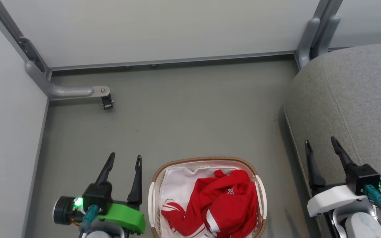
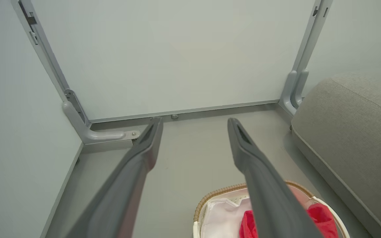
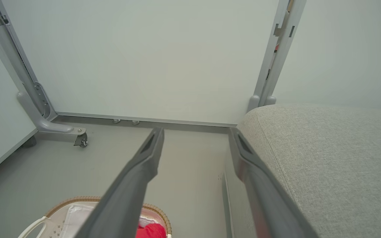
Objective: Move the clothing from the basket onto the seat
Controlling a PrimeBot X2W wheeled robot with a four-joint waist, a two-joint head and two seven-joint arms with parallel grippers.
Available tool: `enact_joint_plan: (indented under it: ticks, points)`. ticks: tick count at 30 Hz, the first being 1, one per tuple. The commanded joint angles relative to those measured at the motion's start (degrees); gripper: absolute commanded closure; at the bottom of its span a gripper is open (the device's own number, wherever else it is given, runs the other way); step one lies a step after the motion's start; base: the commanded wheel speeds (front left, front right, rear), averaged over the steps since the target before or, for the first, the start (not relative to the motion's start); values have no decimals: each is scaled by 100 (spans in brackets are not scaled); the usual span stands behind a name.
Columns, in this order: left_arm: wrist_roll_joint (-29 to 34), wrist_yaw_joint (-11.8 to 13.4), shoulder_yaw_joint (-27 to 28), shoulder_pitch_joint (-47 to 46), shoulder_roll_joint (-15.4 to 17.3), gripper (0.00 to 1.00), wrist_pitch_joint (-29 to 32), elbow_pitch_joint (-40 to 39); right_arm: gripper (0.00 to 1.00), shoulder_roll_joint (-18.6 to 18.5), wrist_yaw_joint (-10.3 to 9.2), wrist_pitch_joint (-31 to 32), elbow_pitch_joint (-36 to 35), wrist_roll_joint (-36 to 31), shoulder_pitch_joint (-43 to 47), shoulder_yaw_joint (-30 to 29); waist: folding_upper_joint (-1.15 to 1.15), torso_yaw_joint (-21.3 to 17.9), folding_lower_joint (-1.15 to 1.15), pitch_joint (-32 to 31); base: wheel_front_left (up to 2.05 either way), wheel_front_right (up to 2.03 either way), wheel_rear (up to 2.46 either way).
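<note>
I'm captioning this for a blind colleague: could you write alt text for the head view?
Red clothing lies heaped in a white basket on a grey floor. Both grippers are open: the left gripper beside the basket, the right gripper at the edge of the grey seat.

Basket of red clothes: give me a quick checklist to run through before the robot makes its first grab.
1. The left gripper is open and holds nothing: ok.
2. The right gripper is open and holds nothing: ok.
3. The red clothing lies in the basket with nothing over it: ok.
4. Bare grey cushion of the seat shows near the right gripper: ok.
5. The white liner is free of the clothing and won't lift with it: cannot tell.
6. How many garments the heap holds: cannot tell.
</note>
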Motion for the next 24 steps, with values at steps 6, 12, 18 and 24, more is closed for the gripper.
enact_joint_plan:
  ticks: [6, 12, 18, 24]
  points:
    - [229, -206, -725, -911, 31, 0, 2, 480, 0, -30, -6, -26, -193, -240, -444, -244, 69, -95, 0, 1002, 0, 0, 0]
    - [240, -285, -1726, -1776, 31, 0, 2, 1537, 0, -28, -6, -21, -501, -413, -823, -475, 69, -275, 0, 1688, 0, 0, 0]
    - [-77, -323, -2975, -2449, 33, 0, 2, 2489, 0, -28, -6, -21, -679, -342, -1182, -681, 69, -459, 0, 2325, 0, 0, 0]
    - [-644, -324, -4077, -2929, 33, 0, 2, 3125, 0, -26, -6, -21, -905, -263, -1507, -709, 69, -623, 0, 2928, 0, 0, 0]
